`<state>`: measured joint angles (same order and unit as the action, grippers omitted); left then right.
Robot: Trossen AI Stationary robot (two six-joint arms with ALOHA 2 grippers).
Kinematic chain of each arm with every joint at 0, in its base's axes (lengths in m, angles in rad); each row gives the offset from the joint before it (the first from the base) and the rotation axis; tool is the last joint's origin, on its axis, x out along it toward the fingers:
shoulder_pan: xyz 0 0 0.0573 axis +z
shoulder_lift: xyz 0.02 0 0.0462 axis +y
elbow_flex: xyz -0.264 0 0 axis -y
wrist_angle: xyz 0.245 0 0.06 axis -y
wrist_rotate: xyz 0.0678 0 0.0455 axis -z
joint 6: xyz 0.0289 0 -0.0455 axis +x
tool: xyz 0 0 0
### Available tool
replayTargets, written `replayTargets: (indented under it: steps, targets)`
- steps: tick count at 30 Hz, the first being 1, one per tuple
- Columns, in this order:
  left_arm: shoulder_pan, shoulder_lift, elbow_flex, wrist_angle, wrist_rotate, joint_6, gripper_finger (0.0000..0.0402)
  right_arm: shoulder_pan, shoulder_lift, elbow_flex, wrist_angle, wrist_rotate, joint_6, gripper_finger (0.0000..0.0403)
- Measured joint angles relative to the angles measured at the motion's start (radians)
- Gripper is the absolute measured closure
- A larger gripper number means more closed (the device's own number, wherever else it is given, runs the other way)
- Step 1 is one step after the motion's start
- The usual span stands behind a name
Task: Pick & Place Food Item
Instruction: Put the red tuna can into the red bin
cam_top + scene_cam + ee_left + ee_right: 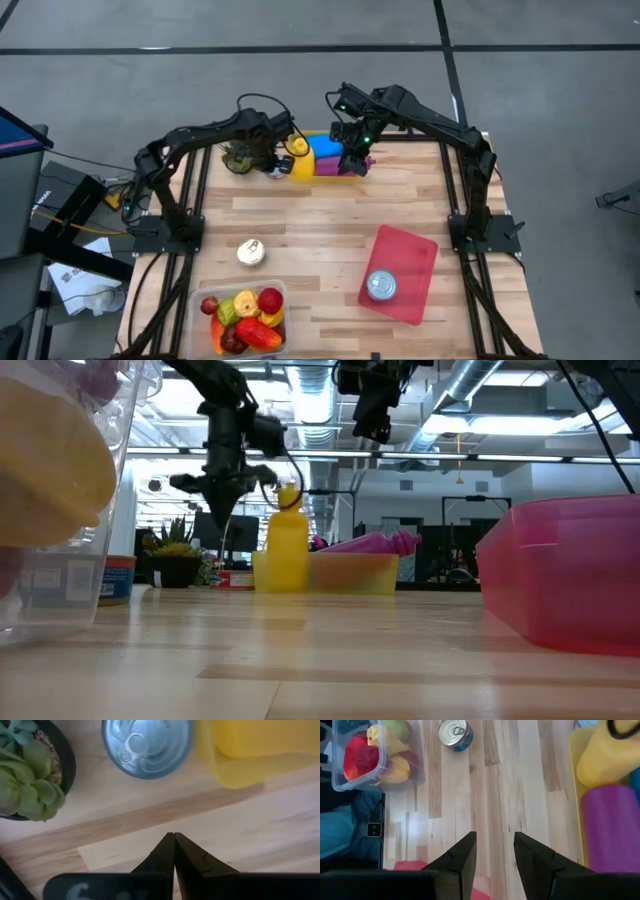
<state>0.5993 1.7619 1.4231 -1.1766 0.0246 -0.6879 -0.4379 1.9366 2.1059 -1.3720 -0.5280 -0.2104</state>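
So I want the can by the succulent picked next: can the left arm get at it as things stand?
Probably yes. The left gripper hangs above bare wood to one side of the can, jaws shut, nothing between; the succulent pot and yellow tray flank it closely.

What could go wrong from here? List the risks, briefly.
1. The left gripper is shut above bare wood, close to a can and a potted plant. If it goes for the can without opening, it will likely push the can away or bump the pot.
2. Both arms crowd the same far edge. The right gripper, open beside the yellow bin, could clash with the left arm.
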Motion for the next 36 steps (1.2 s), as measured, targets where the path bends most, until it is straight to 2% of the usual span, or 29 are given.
replayTargets:
  steps: [9,11,18,23,28,32,36]
  targets:
    - [0.031,0.101,0.0,-0.01,0.054,0.038,0.0401,-0.001,0.0,0.0,0.011,0.0,-0.002,0.028]
    - [0.031,0.109,0.0,-0.01,0.085,0.053,0.0401,-0.001,0.0,0.0,0.014,0.0,-0.008,0.028]
    - [0.025,0.09,0.0,-0.012,0.088,0.076,0.0401,0.002,0.0,0.0,0.014,0.001,-0.025,0.028]
    - [-0.012,-0.021,0.0,-0.008,0.08,0.101,0.0401,0.011,0.0,0.0,-0.009,0.0,-0.026,0.028]
    - [-0.081,-0.209,0.0,0.02,0.046,0.102,0.0401,0.021,0.0,0.0,-0.04,0.001,-0.026,0.028]
    - [-0.179,-0.352,0.0,0.076,-0.061,0.093,0.0401,0.047,0.0,0.0,-0.033,0.0,-0.038,0.028]
    - [-0.306,-0.442,-0.005,0.126,-0.194,0.081,0.0401,0.084,0.017,0.001,0.087,-0.001,-0.087,0.028]
